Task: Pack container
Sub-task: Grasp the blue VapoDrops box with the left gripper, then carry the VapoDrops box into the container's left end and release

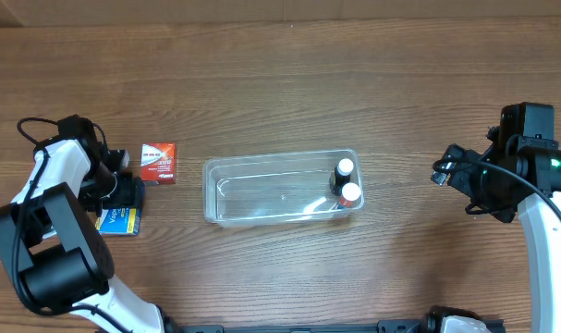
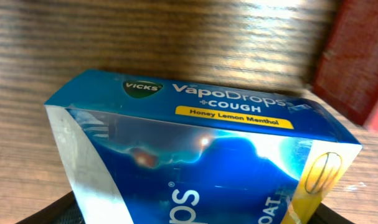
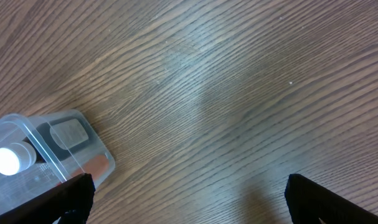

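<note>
We judge the step in hand to be the pickup of the blue box (image 1: 121, 220). It lies at the left of the table (image 1: 280, 74), well apart from the container (image 1: 262, 196) in the middle.

Our left gripper (image 1: 123, 191) sits right over the box. In the left wrist view the carton fills the frame and the fingers are out of sight, but the gripper has closed on the box and has hold of it. Our right gripper (image 3: 189, 190) is spread wide with nothing in it, over bare wood just off the container's right end.

To do this well:
- **Grip:** we want the fingers square across the box's narrow faces. It looks like thin, glossy card, so a gentle close should hold it without crushing it or letting it slip.
- **Clearance:** the red box (image 1: 158, 162) lies just beside it, and the outer finger should go down without nudging it.
- **Lift:** we should go straight up first, high enough to clear the rim, then carry across.
- **Placement:** two bottles (image 1: 345, 169) stand at the container's right end, so the left half is the place to lay the box flat.
- **Release:** the tub looks light and may slide if bumped, so we let go low inside it and away from the wall.
</note>
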